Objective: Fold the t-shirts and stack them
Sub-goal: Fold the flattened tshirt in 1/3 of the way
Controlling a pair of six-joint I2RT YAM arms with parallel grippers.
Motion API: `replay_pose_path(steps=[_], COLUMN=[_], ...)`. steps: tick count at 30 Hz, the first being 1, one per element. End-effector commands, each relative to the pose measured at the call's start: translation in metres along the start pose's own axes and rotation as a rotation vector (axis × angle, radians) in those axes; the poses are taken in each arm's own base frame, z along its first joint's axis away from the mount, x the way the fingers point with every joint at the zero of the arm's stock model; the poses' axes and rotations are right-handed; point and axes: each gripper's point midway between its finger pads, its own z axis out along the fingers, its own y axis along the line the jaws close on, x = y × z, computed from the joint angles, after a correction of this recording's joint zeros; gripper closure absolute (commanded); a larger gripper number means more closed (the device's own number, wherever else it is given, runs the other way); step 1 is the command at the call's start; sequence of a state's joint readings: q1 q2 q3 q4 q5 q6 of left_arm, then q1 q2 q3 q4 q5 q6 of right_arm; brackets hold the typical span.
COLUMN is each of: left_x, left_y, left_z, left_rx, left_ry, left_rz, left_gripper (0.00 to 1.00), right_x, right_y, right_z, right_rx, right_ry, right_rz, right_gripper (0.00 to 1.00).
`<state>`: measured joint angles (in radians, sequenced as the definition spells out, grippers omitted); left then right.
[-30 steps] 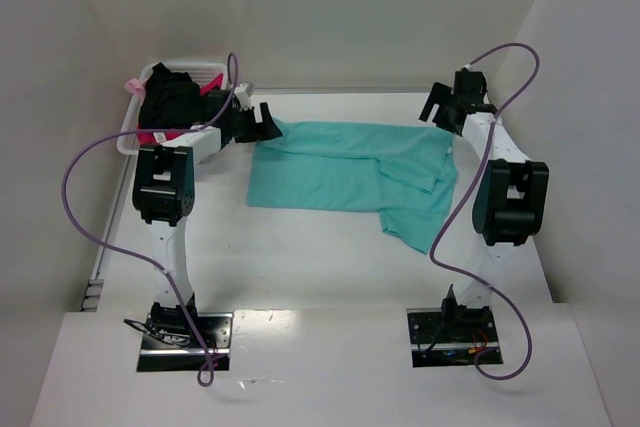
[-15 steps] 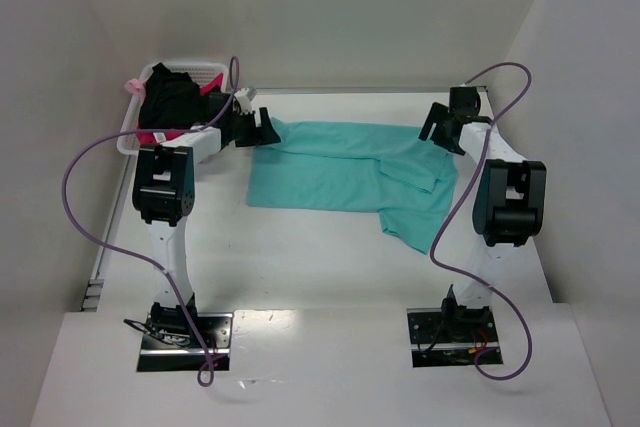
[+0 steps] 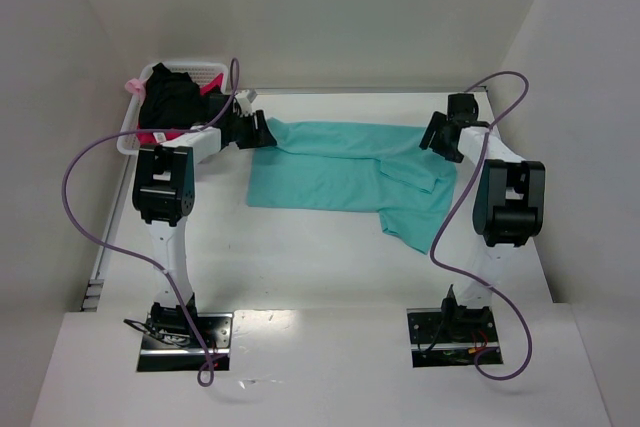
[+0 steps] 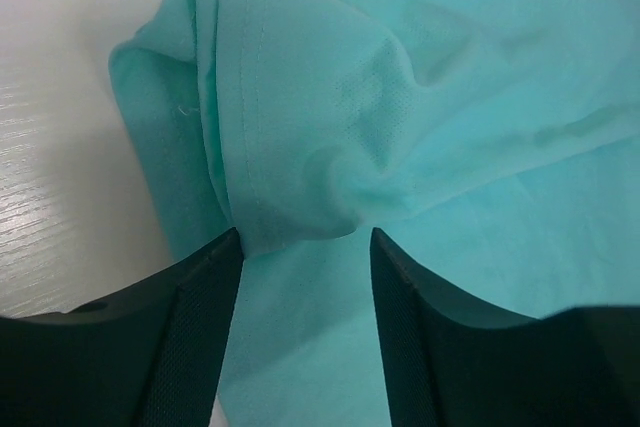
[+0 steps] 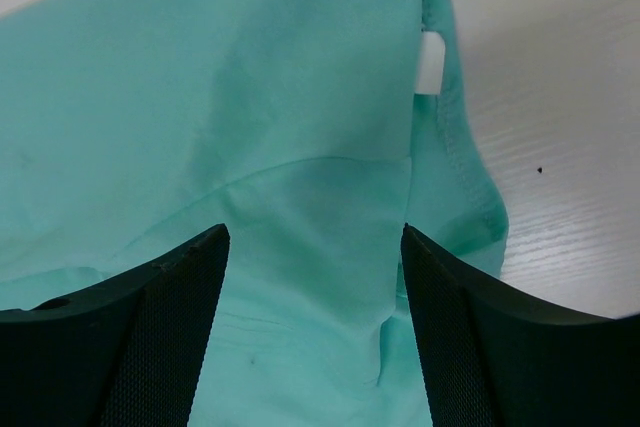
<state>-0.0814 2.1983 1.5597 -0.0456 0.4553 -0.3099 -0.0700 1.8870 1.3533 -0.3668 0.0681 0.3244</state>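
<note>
**Top external view: two arms reaching to the far edge of a teal shirt**

The only label I can spot is a small white neck label [image 5: 432, 62], seen from the right wrist camera. It sits at the hem of the collar, and any print on it is too small to read.

The teal-green t-shirt [image 3: 350, 172] lies spread across the far half of the table [image 3: 300, 257], wrinkled, with one sleeve trailing toward the near right. The black t-shirt [image 3: 170, 102] and the pink-red t-shirt [image 3: 210, 87] are heaped in the white basket [image 3: 128, 143] at the far left corner.

Both arms are bent at the elbow and stretched away from their bases. The left gripper [image 3: 262, 133] is at the shirt's far left corner, just beside the basket. The right gripper [image 3: 432, 137] is at the far right corner.

Up close, the left fingers [image 4: 195, 327] stand apart with a bunched, stitched fold of the shirt filling the gap between them. Whether they are pinching it I cannot tell. The right fingers [image 5: 160, 337] are spread wide over flat cloth near the collar, holding nothing.
</note>
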Motion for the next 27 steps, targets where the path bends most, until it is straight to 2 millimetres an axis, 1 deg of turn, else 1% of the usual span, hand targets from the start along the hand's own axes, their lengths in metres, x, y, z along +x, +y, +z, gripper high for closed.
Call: replay_pose_path(steps=[1,2,3,4,5,7,8,10,11,12,13,14,15,17,19,20,22,23,24,25,27], left_x=[-0.001,-0.001,0.001,-0.003,-0.003,-0.003,0.0,0.0,0.0,-0.002,0.002,0.004,0.004,0.004,0.004,0.004,0.004,0.004,0.005,0.005,0.005], left_y=[0.0,0.0,-0.005,-0.006,-0.006,-0.006,-0.01,-0.01,-0.01,-0.011,-0.009,-0.013,-0.013,-0.013,-0.013,-0.013,-0.013,-0.013,-0.011,-0.011,-0.011], left_z=[0.005,0.005,0.007,0.007,0.007,0.007,0.008,0.008,0.008,0.007,0.01,0.012,0.012,0.012,0.012,0.012,0.012,0.012,0.012,0.012,0.012], left_rx=[0.038,0.038,0.044,0.046,0.046,0.046,0.05,0.05,0.05,0.05,0.048,0.054,0.054,0.054,0.054,0.054,0.054,0.054,0.044,0.043,0.043], left_ry=[-0.003,-0.003,0.002,-0.006,-0.006,-0.006,0.006,0.006,0.006,0.006,0.014,0.018,0.018,0.018,0.018,0.018,0.018,0.018,0.024,0.024,0.024], left_rz=[0.024,0.024,0.029,0.034,0.034,0.034,0.044,0.044,0.044,0.044,0.04,0.045,0.045,0.045,0.045,0.045,0.045,0.045,0.041,0.041,0.041], left_gripper=[0.39,0.41,0.42,0.42,0.44,0.48,0.5,0.53,0.56,0.56,0.58,0.59,0.61,0.62,0.66,0.66,0.69,0.69,0.7,0.7,0.7], right_x=[-0.001,0.002,-0.002,0.005,0.007,0.005,0.004,0.004,0.007,0.007,0.005,0.009,0.012,0.016,0.016,0.02,0.02,0.024,0.026,0.029,0.031], right_y=[-0.007,-0.009,-0.013,-0.015,-0.02,-0.025,-0.029,-0.029,-0.03,-0.03,-0.029,-0.028,-0.028,-0.026,-0.024,-0.023,-0.022,-0.023,-0.024,-0.024,-0.025], right_z=[-0.016,-0.015,-0.015,-0.013,-0.011,-0.011,-0.011,-0.011,-0.007,-0.007,-0.006,-0.003,0.0,0.002,0.002,0.005,0.005,0.008,0.008,0.01,0.01], right_rx=[0.026,0.029,0.033,0.038,0.035,0.032,0.027,0.027,0.031,0.031,0.028,0.022,0.017,0.007,-0.003,-0.01,-0.019,-0.015,-0.011,-0.008,-0.005], right_ry=[-0.019,-0.011,-0.021,-0.007,-0.004,-0.002,0.001,0.001,0.012,0.012,0.004,0.019,0.031,0.044,0.048,0.06,0.063,0.075,0.083,0.092,0.101], right_rz=[0.015,0.014,0.034,0.033,0.054,0.068,0.079,0.079,0.079,0.079,0.079,0.079,0.079,0.079,0.079,0.079,0.079,0.079,0.079,0.079,0.079], right_gripper=[0.25,0.25,0.25,0.25,0.25,0.25,0.26,0.26,0.26,0.26,0.28,0.28,0.29,0.3,0.33,0.33,0.35,0.37,0.38,0.38,0.43])
